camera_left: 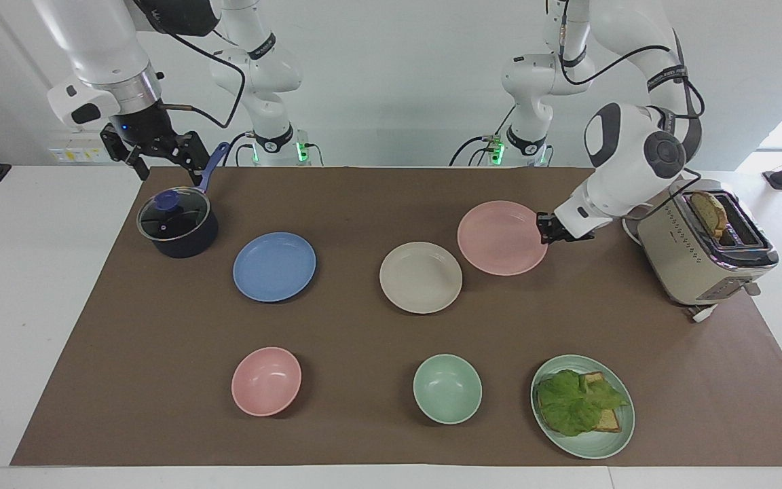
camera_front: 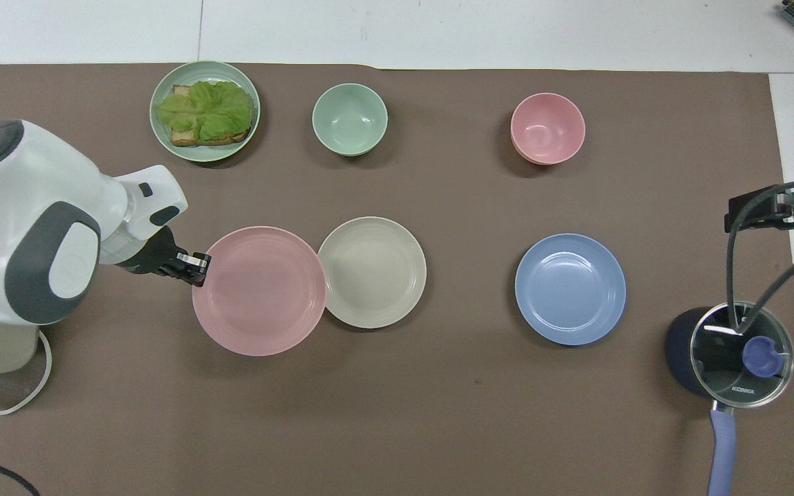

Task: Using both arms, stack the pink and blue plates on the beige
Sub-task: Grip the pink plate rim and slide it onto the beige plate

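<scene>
facing view: left end effector (camera_left: 544, 227) clamped on raised pink plate (camera_left: 501, 238) rim, beside beige plate (camera_left: 421, 277)

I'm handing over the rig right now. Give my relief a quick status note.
Left gripper: shut on the pink plate rim, holding it in the air beside the beige plate, overlapping its edge from overhead.
Right gripper: open, waiting above the pot.
Blue plate: flat on the mat, untouched.
Done: pink plate picked up.
Left: set pink on beige, then stack blue.
</scene>
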You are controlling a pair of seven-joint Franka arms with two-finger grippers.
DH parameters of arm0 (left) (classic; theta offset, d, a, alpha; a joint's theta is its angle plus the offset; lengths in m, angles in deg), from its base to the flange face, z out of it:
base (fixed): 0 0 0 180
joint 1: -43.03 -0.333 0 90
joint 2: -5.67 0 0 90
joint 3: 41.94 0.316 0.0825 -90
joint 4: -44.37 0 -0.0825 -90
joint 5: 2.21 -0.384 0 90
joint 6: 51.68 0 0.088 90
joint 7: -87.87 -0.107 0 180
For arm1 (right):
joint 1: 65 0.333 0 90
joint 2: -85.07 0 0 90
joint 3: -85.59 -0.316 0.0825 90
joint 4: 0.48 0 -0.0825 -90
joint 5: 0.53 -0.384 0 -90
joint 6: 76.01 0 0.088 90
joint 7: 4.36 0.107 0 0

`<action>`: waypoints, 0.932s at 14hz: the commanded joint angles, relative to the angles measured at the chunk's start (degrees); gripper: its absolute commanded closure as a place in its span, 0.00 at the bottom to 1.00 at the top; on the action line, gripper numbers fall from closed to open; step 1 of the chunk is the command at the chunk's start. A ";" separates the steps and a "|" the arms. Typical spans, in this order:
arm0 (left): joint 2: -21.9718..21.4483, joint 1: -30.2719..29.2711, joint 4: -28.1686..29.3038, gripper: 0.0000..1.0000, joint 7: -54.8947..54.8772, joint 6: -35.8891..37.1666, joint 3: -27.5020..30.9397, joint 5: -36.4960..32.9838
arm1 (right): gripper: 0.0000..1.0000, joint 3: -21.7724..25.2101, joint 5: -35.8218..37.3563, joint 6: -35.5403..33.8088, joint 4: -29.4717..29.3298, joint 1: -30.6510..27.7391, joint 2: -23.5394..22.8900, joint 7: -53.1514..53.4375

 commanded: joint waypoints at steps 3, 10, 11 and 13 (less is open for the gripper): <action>-0.13 10.22 0.80 1.00 5.77 -6.90 0.88 1.61 | 0.00 0.07 -0.70 -0.08 1.82 -0.49 1.62 -0.09; 5.67 15.95 3.35 1.00 8.68 -20.97 0.88 3.02 | 0.00 0.07 -0.70 -0.08 1.82 -0.49 1.62 -0.09; 6.37 15.95 3.35 1.00 8.68 -21.32 0.88 3.02 | 0.00 0.07 -0.70 -0.08 1.82 -0.49 1.62 -0.09; 7.00 15.95 3.96 1.00 8.59 -22.29 0.88 3.02 | 0.00 0.07 -0.70 -0.08 1.82 -0.49 1.62 -0.09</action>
